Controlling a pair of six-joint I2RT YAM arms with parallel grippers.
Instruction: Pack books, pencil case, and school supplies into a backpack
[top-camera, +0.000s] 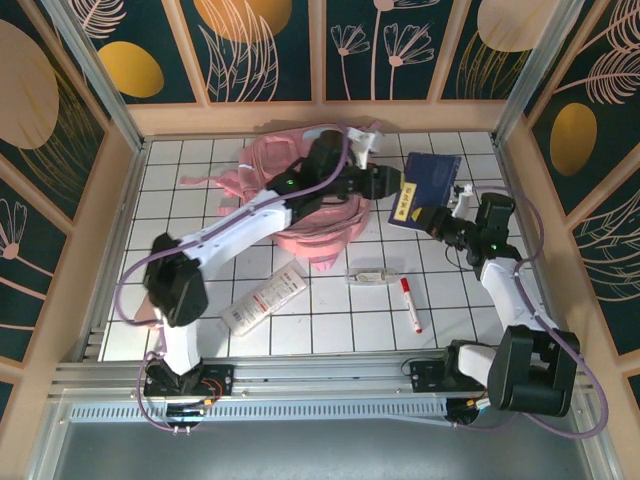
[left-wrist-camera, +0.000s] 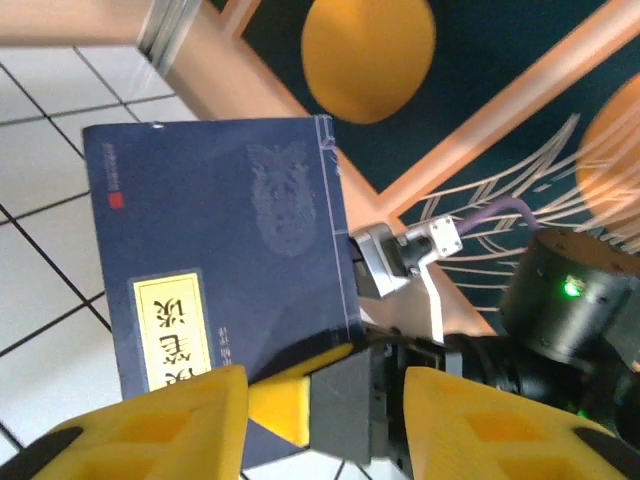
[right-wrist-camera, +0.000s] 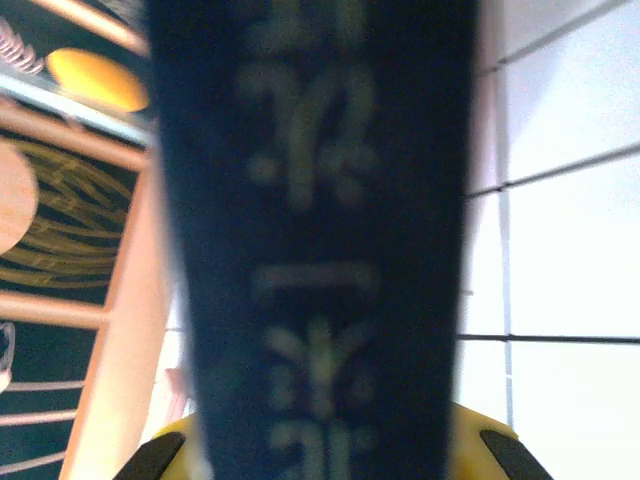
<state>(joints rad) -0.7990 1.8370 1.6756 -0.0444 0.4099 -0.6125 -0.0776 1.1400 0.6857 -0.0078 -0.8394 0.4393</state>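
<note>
Upper right, right end effector (top-camera: 430, 218) clenches the book (top-camera: 432, 178); left end effector (top-camera: 396, 182) is released, so the book could swing, missing the backpack (top-camera: 262, 165).

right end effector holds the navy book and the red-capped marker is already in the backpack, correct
Not quite: the marker lies on the table, outside the backpack, as the top external view shows. The right end effector does hold the navy book.

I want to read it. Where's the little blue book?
Top view: the book is at the back right, held in the right gripper's jaws, beside the pink backpack.
</note>
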